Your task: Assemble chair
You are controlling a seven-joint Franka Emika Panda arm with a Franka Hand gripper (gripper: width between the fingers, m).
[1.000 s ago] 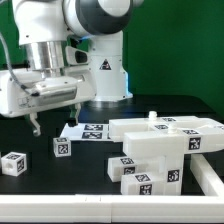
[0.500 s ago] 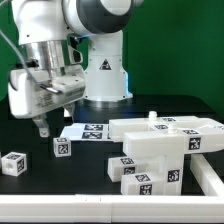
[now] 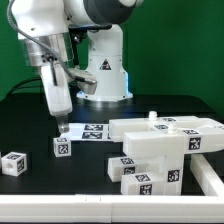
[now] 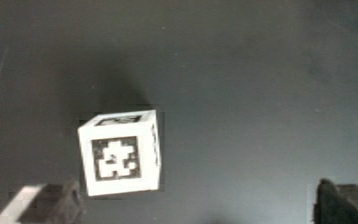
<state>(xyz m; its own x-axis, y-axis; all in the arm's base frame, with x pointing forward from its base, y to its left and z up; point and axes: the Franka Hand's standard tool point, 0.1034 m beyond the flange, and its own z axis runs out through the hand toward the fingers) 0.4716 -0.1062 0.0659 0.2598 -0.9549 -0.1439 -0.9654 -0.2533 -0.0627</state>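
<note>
**Tool wide open over small cube, no grip yet**

Arm (image 3: 60, 30) comes in from the exterior view's back, near the middle, wrist pointing straight down. The black surface (image 3: 25, 125) carries everything.

Biggest chair piece is the part-built stack (image 3: 160, 145) on the exterior view's right. Its flat bars lie on top, long axis running left-right, w/ tagged blocks under them. It sits well apart from the work spot, prob. so the arm has room.

Marker board (image 3: 90, 131) lies flat just behind the cube, between arm base and stack.

Tool (image 3: 60, 123) hangs vertical just above the cube (image 3: 62, 147), jaws at full width, nothing in them. Prob. kept wide to clear the cube's sides on the way down.

In the wrist view both fingers (image 4: 43, 205) show w/ bare surface between them. The cube sits off the line joining them, nearer one finger, so I'd judge a small shift is needed before closing.

Cube rests on the surface, tagged face up, toward the exterior view's left of the stack. It's nearly cubic, no clear long axis. Its edges are skewed a bit vs. the finger line.

A 2nd cube (image 3: 13, 163) sits further to the exterior view's left, nearer the camera, apart from the rest.
</note>
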